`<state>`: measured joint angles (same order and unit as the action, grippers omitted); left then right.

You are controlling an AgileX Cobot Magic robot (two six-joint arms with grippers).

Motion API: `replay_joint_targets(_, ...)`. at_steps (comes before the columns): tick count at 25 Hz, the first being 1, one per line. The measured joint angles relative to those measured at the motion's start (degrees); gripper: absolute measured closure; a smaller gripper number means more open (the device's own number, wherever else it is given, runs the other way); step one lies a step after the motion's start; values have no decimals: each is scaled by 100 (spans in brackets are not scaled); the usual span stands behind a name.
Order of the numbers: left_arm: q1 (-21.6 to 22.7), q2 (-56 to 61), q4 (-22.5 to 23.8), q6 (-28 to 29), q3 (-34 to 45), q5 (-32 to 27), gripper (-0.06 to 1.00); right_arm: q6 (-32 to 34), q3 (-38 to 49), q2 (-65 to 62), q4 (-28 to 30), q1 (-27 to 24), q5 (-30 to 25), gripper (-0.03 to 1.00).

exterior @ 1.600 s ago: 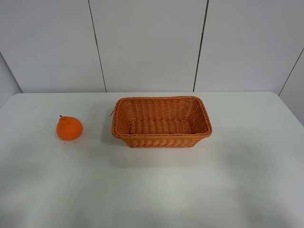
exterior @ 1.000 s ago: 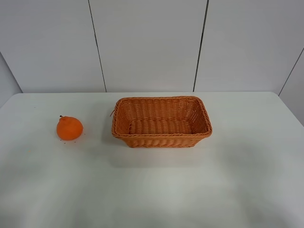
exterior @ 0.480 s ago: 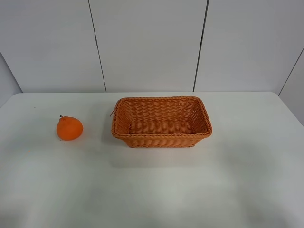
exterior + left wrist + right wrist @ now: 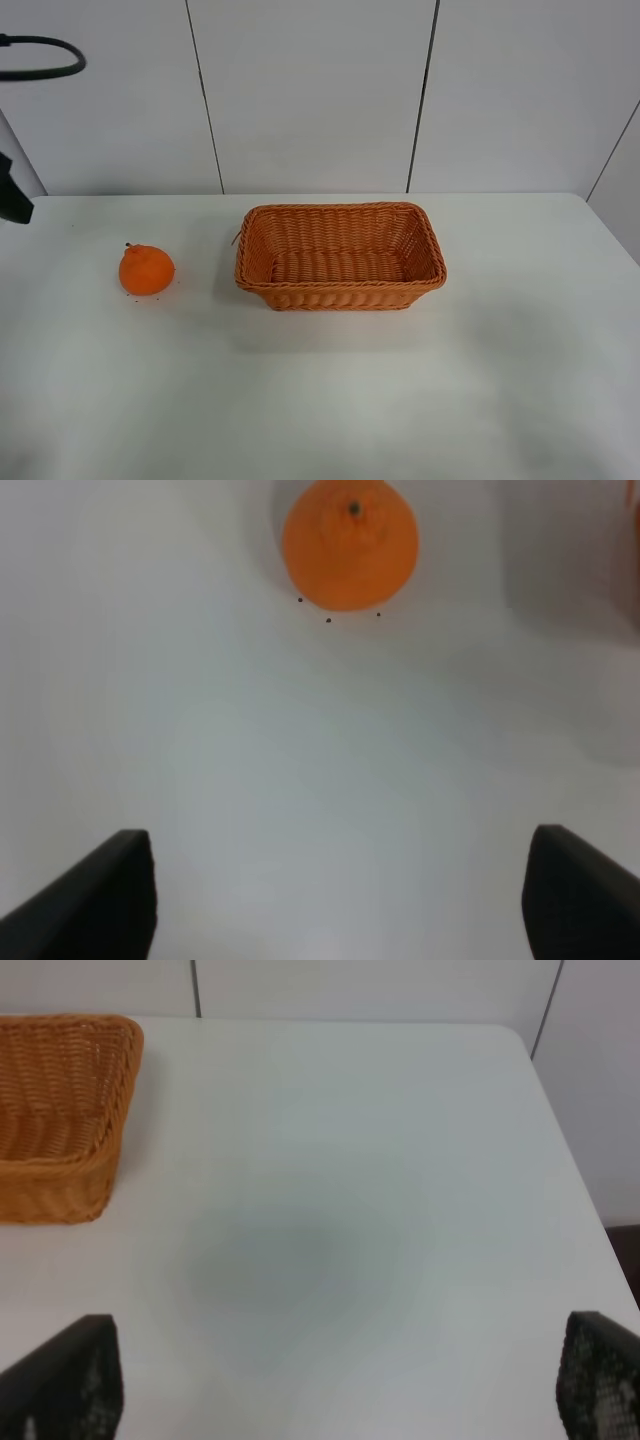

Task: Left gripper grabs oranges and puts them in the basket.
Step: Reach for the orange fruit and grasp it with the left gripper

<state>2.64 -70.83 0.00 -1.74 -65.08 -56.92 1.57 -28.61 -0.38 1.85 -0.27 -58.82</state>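
Knobby orange [image 4: 350,545] (stem dark, perhaps) lies apart from wide-spread left gripper [image 4: 340,900]; woven basket [image 4: 340,290] nearby.

text: none readable | labels: none | brands: none | numbers: none | signs: none

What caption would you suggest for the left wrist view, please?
Open left gripper over the table, the orange lying untouched beyond its tips.
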Motion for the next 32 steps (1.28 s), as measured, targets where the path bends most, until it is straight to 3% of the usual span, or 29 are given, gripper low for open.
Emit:
replay_joint_targets(6, 0, -1912, 0, 0, -1498, -176, 9, 0, 0, 0, 0, 0, 0, 27)
replay_joint_targets(13, 0, -3457, -43, 0, -2587, -289, 9, 0, 0, 0, 0, 0, 0, 27)
replay_joint_targets(18, 0, -4110, -321, -38, -2756, -208, 9, 0, 0, 0, 0, 0, 0, 27)
replay_joint_targets(32, -146, -5107, -446, -42, -2782, 406, 9, 0, 0, 0, 0, 0, 0, 27)
